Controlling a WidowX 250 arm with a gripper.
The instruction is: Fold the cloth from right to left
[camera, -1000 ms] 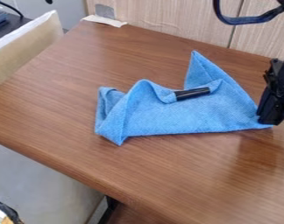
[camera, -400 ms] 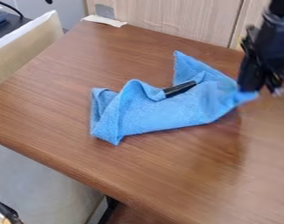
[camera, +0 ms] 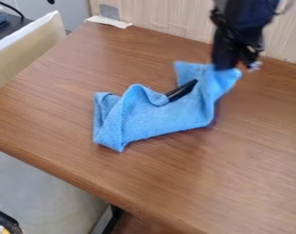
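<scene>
Blue cloth (camera: 153, 118) is what we see across the middle of the brown wooden bench (camera: 187, 183), creased and partly doubled over on itself. We find its left part lying on the wood, with a turned-over flap at the side towards the bench's left edge and a pointed tip towards the near edge. A rounded ridge rises beside that flap. The part on the right slopes up towards the far edge, where the black gripper (camera: 228, 67) hangs down from the top of our view. We see its jaws clenched on the raised right-hand portion of the cloth, with some of the fabric spreading out on either side of them and the rest draping down to the bench.

A slim black object (camera: 182, 90) lies slanted in a fold, between the ridge and the lifted part, touching the cloth; we cannot tell what it is.

At the bench's far left corner we note a pale strip (camera: 109, 21), with a small grey patch (camera: 109, 12) just behind it. Light wood panelling (camera: 166, 16) stands along the far edge, and past the left edge we see a beige panel (camera: 25, 45) with a white rim.
</scene>
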